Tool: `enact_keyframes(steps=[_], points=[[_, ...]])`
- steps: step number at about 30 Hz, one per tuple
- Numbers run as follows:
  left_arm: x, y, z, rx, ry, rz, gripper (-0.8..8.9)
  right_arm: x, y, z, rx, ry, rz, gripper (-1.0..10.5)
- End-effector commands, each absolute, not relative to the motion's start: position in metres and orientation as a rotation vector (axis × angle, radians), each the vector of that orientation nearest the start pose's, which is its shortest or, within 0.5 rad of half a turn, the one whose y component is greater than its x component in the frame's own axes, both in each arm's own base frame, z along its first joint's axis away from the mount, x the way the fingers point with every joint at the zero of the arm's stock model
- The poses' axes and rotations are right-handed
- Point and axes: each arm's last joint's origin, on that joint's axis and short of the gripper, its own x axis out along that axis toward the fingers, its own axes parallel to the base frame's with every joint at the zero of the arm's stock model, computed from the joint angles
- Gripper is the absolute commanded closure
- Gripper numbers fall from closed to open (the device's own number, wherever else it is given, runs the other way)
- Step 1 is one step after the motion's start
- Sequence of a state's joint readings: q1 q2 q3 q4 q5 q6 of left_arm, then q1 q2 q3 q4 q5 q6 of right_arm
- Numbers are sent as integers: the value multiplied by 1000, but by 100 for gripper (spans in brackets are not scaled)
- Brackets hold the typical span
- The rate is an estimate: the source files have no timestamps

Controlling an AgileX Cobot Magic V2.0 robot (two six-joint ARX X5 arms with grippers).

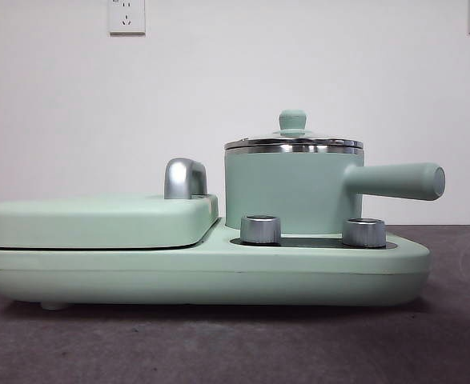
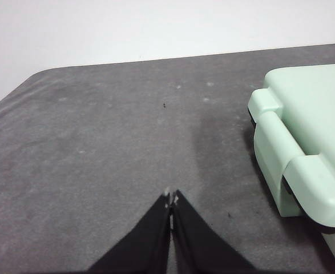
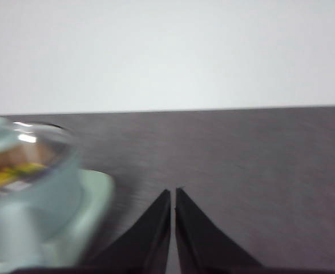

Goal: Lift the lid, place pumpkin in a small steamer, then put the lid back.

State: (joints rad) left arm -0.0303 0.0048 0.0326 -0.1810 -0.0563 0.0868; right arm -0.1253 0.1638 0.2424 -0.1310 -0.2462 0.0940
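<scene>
The lid [image 1: 293, 141] sits on the small steamer [image 1: 291, 192], yellow showing through the glass — so both grippers [image 2: 171, 197] [image 3: 172, 192] wait closed, empty.

Left gripper [image 2: 171, 200]: two matte black jaws, tapering to narrow tips. Right gripper [image 3: 172, 194]: same black wedge-shaped pair, plain, unmarked.

The bench [image 1: 459, 336] has a dark grey, felt-like top that runs back to a white wall. Directly on it sits one mint-green cooker base [image 1: 202, 276], spanning only part of its width.
</scene>
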Motion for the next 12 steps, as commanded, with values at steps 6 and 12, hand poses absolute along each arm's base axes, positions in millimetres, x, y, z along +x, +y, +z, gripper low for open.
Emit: enact_keyframes(steps=[6,12], points=[[96,-1,150,104,178,23,808,99,-7,185,55,111,56,935],[96,-1,150,104,178,23,808,99,-6,165,50,130,20,935]])
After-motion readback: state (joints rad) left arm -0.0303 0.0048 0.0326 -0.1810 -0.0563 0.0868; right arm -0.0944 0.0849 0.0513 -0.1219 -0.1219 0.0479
